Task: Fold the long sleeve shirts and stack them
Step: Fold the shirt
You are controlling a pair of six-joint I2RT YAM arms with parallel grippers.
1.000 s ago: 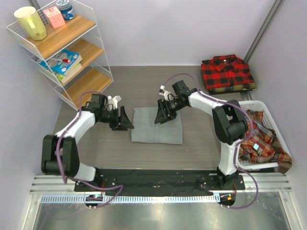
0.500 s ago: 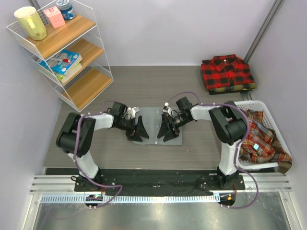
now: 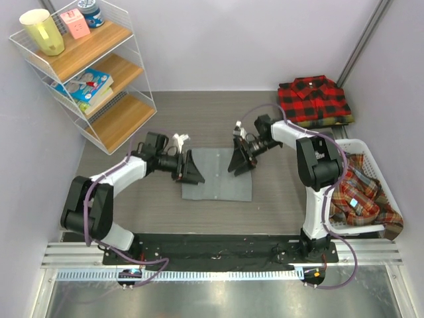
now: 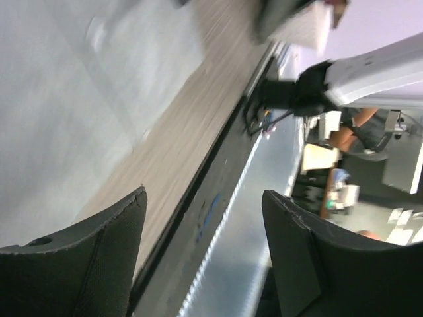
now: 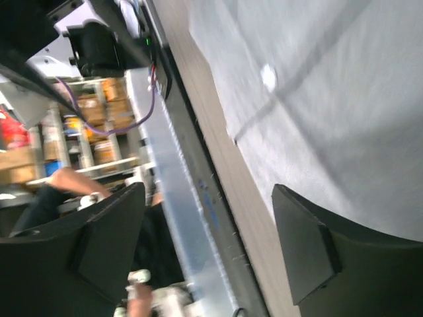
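At 4 o'clock, near the arms, a white basket (image 3: 355, 142) holds a heap of plaid shirts (image 3: 358, 199). In the middle of the table lies the grey shirt (image 3: 218, 184), folded flat. The left gripper (image 3: 192, 169) is at its 9 o'clock edge and the right gripper (image 3: 240, 161) at its 2 o'clock corner — both have their fingers apart, holding nothing. Far off at 1 o'clock sits the red-and-black checked shirt (image 3: 313, 99), folded too — well apart from the grey one. A wire shelf (image 3: 126, 116) stands at 10 o'clock.

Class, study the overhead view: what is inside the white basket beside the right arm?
Crumpled plaid shirts fill the white basket, some spilling over its near right corner. Their number and the basket floor are hidden under the pile.
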